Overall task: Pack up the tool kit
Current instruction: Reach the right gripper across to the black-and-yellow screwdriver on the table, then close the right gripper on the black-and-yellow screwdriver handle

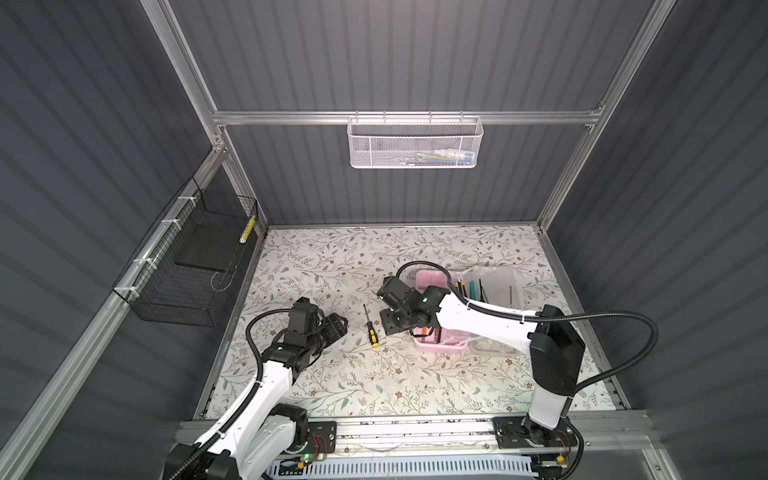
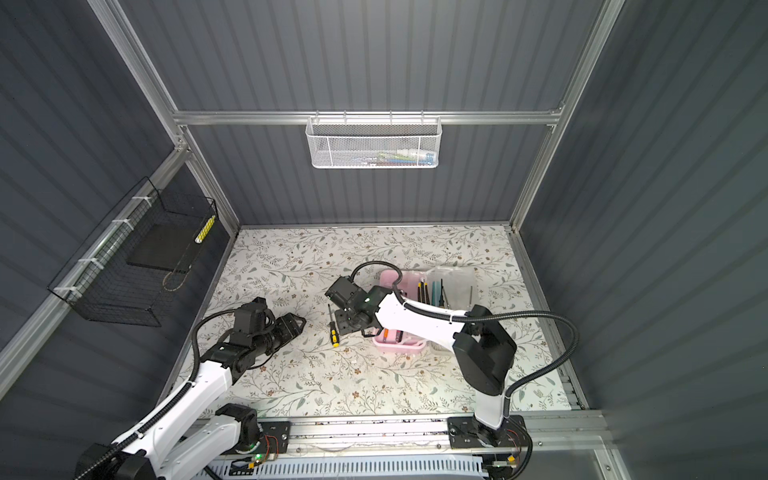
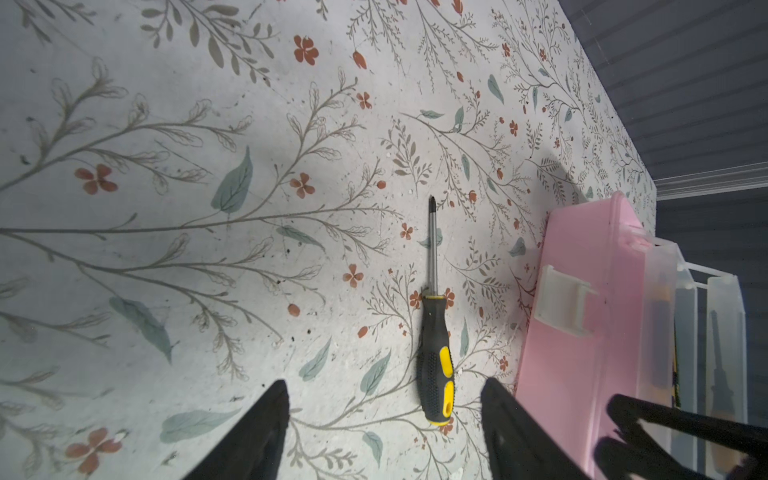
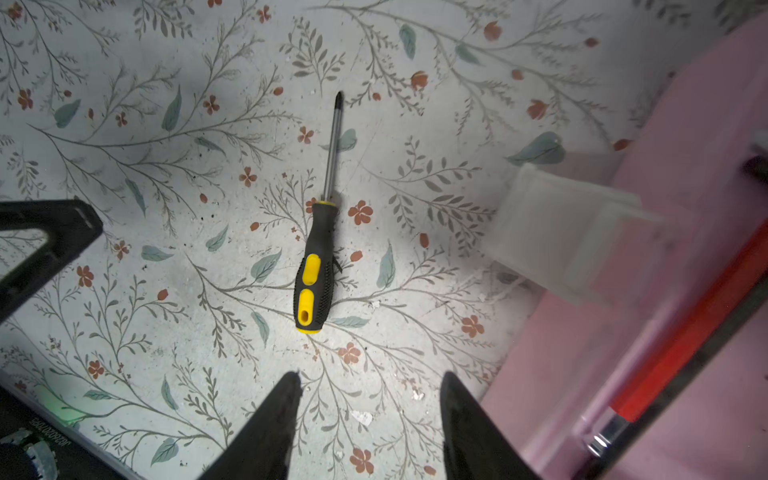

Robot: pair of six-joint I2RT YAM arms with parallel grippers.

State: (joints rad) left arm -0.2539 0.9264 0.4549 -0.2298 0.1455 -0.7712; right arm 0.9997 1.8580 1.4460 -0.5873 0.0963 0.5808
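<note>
— What's on the flowered table from where you stand?

— Not much. A black wire basket hangs on the left wall and a white mesh basket on the back rail. Both are off the table.

— And the tool kit?

— The pink case lies open on the right half of the table, partly under the right arm. Its clear lid is folded out on the far side from the left arm. Some slim tools lie along the clear half and a red-handled one is in the pink half.

— The claws?

— The left gripper is low over the table, left of the case, with its fingers spread and nothing between them. The right gripper reaches across the case's near-left corner. It's also spread and holding nothing.

— Anything loose?

— One black-and-yellow screwdriver lies flat on the table between the two claws, just beside the case but not touching it. Its tip points to the back wall.
</note>
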